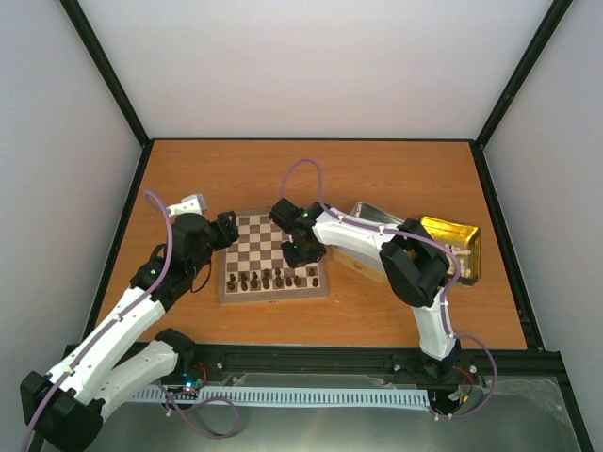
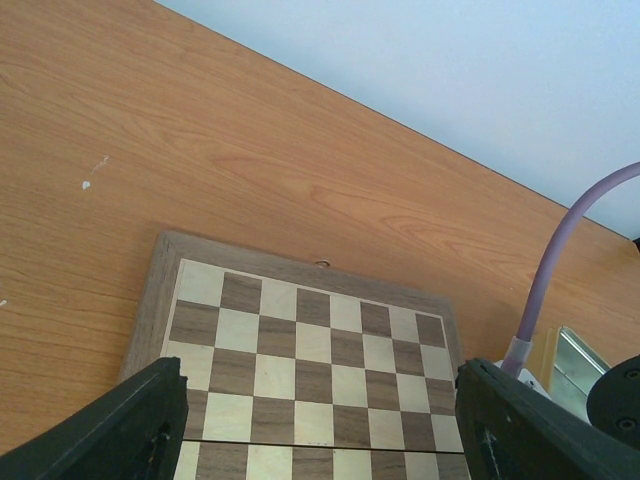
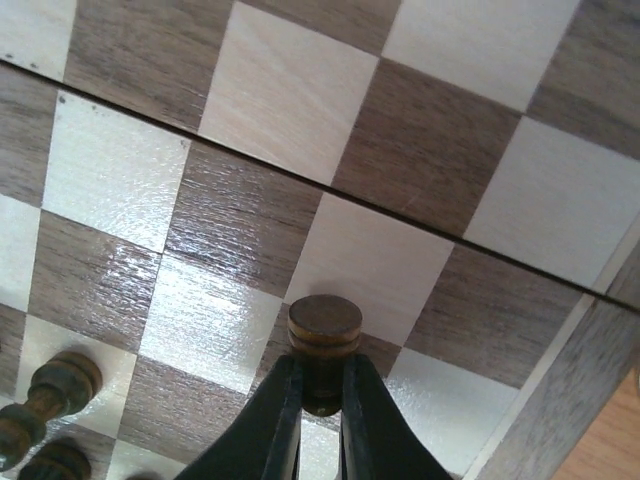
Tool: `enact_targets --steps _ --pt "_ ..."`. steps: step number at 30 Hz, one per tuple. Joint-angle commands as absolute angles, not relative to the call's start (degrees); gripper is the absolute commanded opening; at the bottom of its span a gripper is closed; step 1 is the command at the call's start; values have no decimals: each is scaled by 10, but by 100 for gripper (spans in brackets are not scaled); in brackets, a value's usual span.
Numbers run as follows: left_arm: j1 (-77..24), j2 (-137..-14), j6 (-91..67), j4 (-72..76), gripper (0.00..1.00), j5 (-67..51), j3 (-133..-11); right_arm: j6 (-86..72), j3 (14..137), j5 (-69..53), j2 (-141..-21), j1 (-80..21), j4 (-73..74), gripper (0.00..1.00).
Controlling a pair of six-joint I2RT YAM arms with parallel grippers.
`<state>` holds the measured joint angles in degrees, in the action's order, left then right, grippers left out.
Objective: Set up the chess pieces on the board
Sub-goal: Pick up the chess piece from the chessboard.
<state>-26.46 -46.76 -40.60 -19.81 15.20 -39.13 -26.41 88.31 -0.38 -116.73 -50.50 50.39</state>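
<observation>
Your open room over the board [image 1: 256, 237] is its far half, where the squares stand bare, and the table [image 1: 311, 174] past the board's far edge. Across the board's near rows the dark chess pieces [image 1: 268, 279] crowd close together. The right gripper [image 3: 322, 388], clamped on one dark piece [image 3: 324, 322], blocks the board's right side; the left gripper [image 1: 227, 232] hangs spread at its left edge. Right of the board sit a silver tin [image 1: 375, 216] and a gold tin [image 1: 454, 247].

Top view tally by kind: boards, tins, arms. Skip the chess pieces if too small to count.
board: 1
tins: 2 (silver tin, gold tin)
arms: 2 (left gripper open, right gripper shut on a dark piece)
total: 5
chess pieces on the near rows: too small to count.
</observation>
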Motion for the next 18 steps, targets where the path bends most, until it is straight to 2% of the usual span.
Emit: enact_targets --steps 1,6,10,18 --pt "-261 -468 -415 -193 74 154 -385 -250 868 25 -1173 -508 481 3" --pt "-261 -486 -422 -183 80 114 -359 -207 835 23 -1106 -504 398 3" --pt "-261 -514 -408 -126 92 -7 -336 -163 791 -36 -1058 -487 321 3" --pt "-258 -619 -416 -69 96 -203 -382 -87 690 -185 -974 -455 196 3"
